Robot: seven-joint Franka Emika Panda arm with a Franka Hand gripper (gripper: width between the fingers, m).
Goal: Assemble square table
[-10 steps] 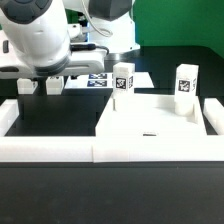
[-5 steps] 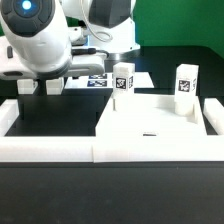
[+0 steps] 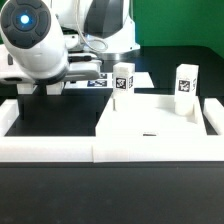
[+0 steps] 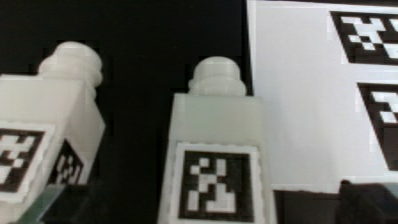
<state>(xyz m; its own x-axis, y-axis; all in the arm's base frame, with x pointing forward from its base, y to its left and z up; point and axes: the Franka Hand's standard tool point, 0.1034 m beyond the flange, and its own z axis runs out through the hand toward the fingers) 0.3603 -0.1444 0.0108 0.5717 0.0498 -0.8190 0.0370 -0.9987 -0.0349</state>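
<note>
Arm point(image 3: 35, 45) has tilted; two legs point(image 4: 217, 130) lie under jaws.

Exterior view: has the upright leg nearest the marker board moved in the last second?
No. The leg keeps the same place against the marker board behind it and the tabletop's back edge.

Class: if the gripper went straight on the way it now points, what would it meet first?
Most likely the white leg centred in the wrist view, beside a second leg; depth is unclear, so this is only a judgement.
</note>
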